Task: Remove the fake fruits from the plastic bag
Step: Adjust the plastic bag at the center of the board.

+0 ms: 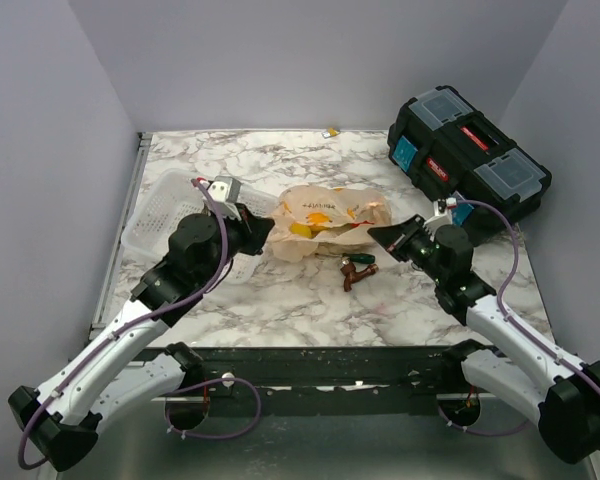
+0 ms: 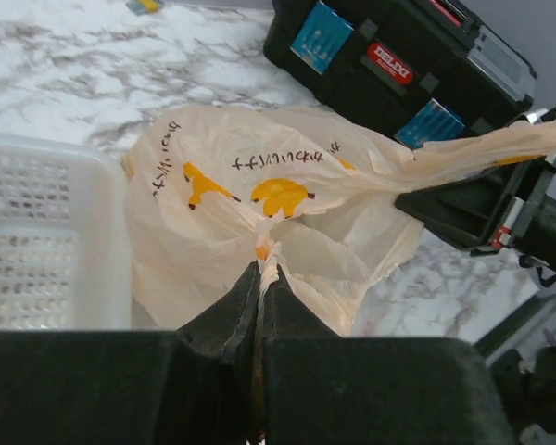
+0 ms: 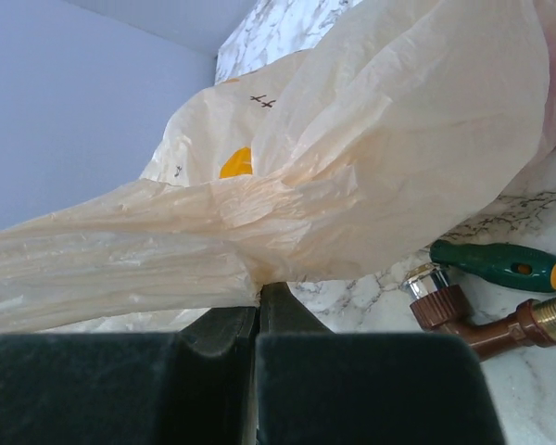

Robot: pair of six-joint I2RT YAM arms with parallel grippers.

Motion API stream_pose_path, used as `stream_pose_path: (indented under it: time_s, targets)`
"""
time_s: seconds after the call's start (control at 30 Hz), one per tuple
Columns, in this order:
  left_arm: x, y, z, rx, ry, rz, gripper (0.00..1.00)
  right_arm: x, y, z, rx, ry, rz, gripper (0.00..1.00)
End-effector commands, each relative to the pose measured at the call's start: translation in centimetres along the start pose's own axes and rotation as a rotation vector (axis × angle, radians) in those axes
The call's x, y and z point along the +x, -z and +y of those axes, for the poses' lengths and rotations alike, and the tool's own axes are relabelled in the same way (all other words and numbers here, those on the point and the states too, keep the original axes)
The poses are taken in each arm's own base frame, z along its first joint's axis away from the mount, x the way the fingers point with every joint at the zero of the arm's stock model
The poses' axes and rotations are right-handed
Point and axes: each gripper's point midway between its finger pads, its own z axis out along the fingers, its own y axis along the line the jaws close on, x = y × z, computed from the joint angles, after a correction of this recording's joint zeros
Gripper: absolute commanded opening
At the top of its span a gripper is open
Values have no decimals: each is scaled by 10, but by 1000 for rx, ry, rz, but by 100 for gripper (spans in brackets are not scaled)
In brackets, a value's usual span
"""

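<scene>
Middle of the bench (image 1: 280, 305) blocked by the plastic bag (image 1: 325, 218), pinched between left pincer (image 1: 264, 228) and right pincer (image 1: 382, 236). On the left the white basket (image 1: 165, 205), far right the black toolbox (image 1: 470, 160); screwdriver (image 3: 500, 264) and brown tap fitting (image 3: 473, 320) lie just in front of the bag. Open marble behind the bag and along the near edge.

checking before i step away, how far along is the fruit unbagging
Done: only the grab. The left gripper and right gripper are each shut on a side of the plastic bag. In hand: the bag stretched between them. Left: all the unloading; a yellow fruit shows through the bag, none lies outside it.
</scene>
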Motion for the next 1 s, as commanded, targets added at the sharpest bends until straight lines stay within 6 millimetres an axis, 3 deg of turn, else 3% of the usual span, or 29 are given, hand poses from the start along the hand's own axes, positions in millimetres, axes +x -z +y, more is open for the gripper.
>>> stream_pose_path:
  time_s: [0.0, 0.1, 0.2, 0.27, 0.33, 0.47, 0.6, 0.73, 0.8, 0.97]
  targets:
    - [7, 10, -40, 223, 216, 46, 0, -12, -4, -7, 27, 13, -59, 1]
    - [32, 18, -40, 257, 198, 125, 0, -14, -3, -3, 19, 38, -57, 1]
    - [44, 31, -49, 362, 134, 135, 0, -13, -2, 1, 0, 67, -43, 1]
    - [47, 39, -52, 402, 97, 136, 12, -10, -2, 3, -12, 92, -26, 1]
    - [46, 45, -53, 422, 51, 135, 32, -8, -2, 3, -18, 127, -9, 1]
    - [23, 61, -65, 494, -100, 80, 67, -3, -1, -3, -1, 191, 18, 1]
    - [-17, 68, -74, 500, -235, 3, 79, 0, 2, -3, -16, 241, 39, 1]
    - [-50, 57, -85, 493, -318, -15, 85, 1, 3, -1, -24, 259, 53, 1]
    - [-56, 47, -92, 512, -403, -4, 86, 2, 3, 1, -29, 260, 63, 1]
    - [-36, -4, -85, 346, -790, 96, 88, 5, 4, 5, -42, 256, 84, 1]
